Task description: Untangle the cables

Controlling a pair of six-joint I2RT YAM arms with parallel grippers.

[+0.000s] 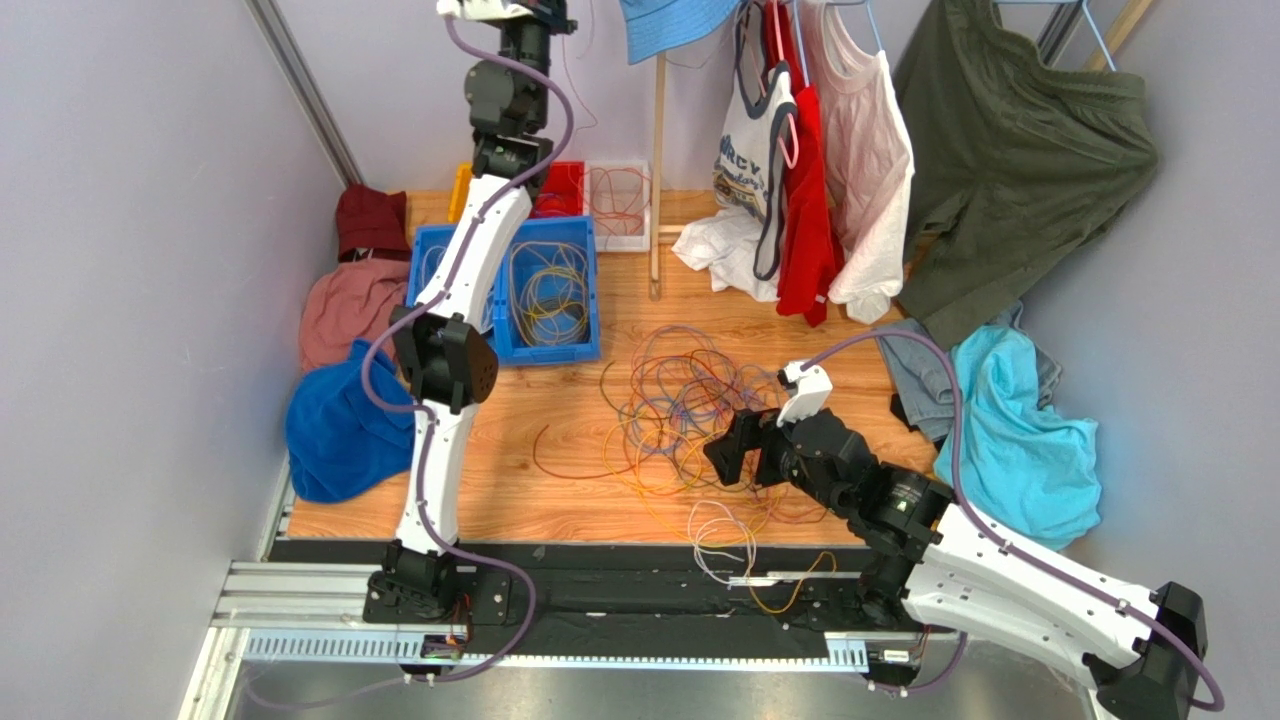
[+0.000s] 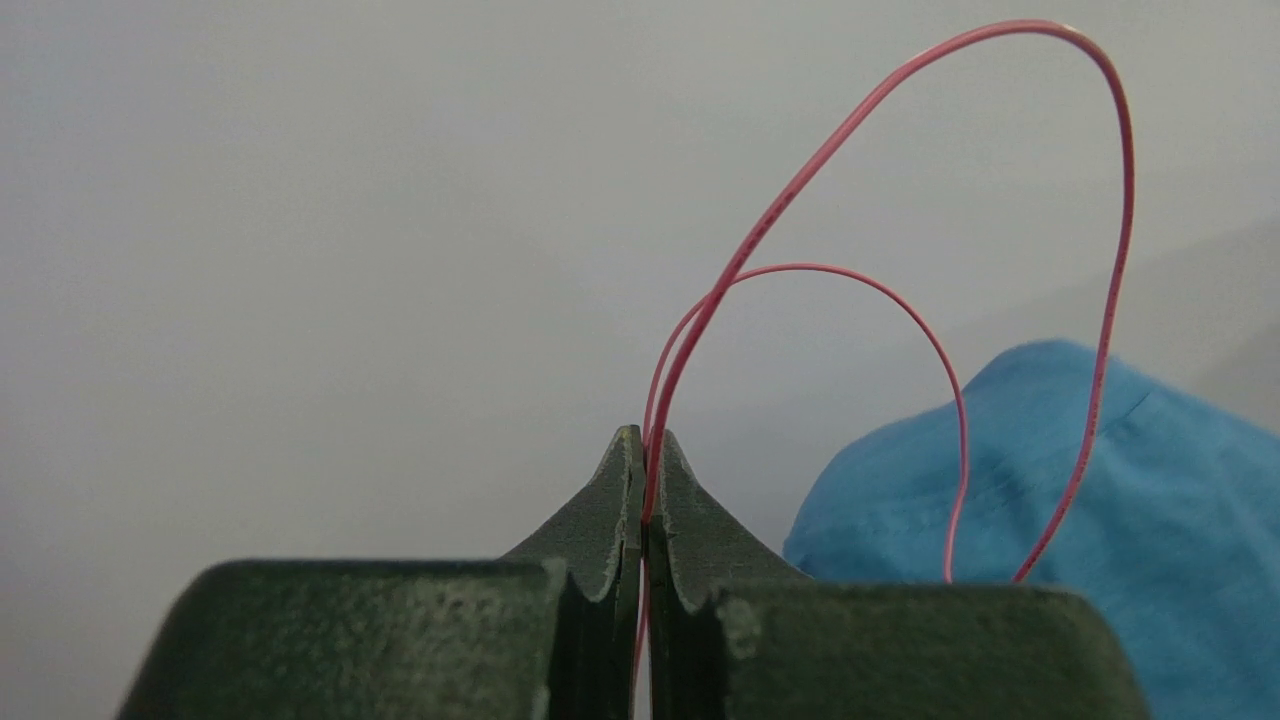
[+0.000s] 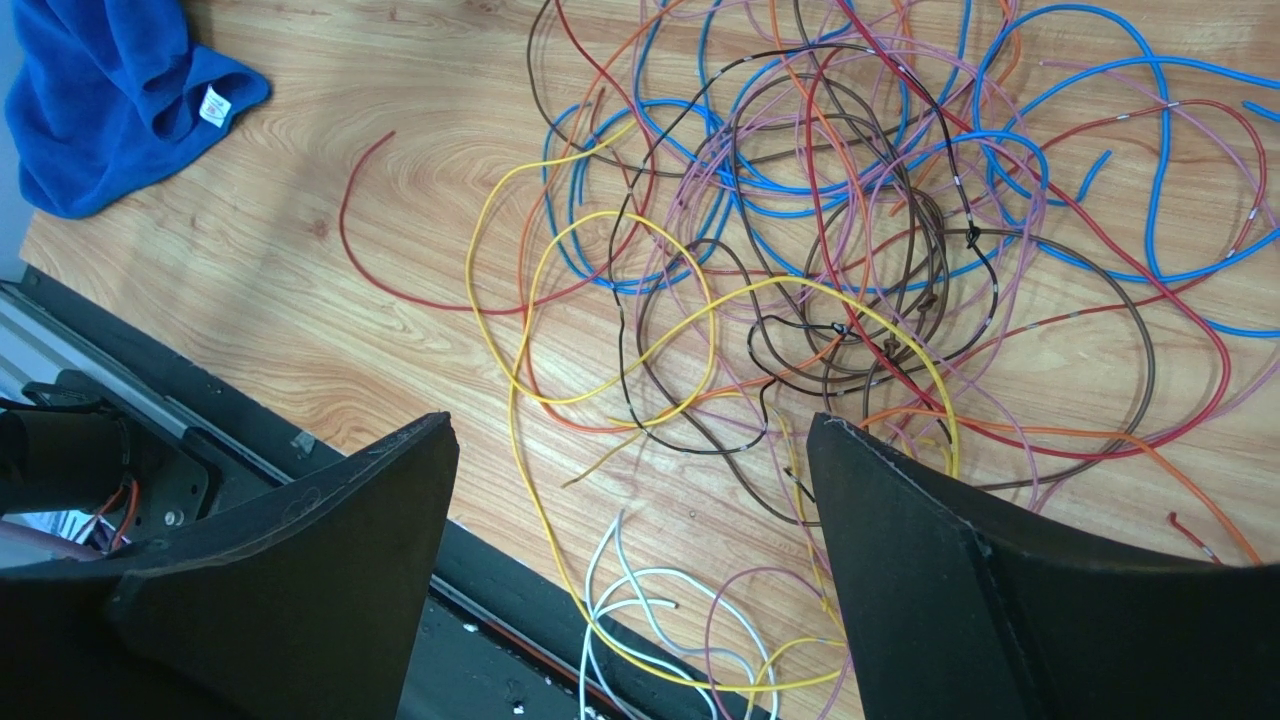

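The cables (image 1: 684,398) lie in a loose tangle of blue, red, purple, brown, orange and yellow strands on the wooden table; in the right wrist view the tangle (image 3: 842,225) fills the upper half. White strands (image 3: 676,630) loop at the table's near edge. My right gripper (image 1: 732,446) hangs low over the tangle's near side, jaws wide apart (image 3: 631,428) with nothing between them. My left gripper (image 1: 504,12) is raised high at the back. It is shut (image 2: 643,438) on a thin pink-red cable (image 2: 842,165) that arcs up and over to the right.
A blue bin (image 1: 579,338) holding coiled wires stands at the back left, with a red bin (image 1: 564,188) and a white one (image 1: 619,203) behind it. Clothes hang at the back right. Blue cloth (image 1: 338,435) lies left, cyan cloth (image 1: 1022,435) right. A black rail (image 1: 631,578) runs along the front.
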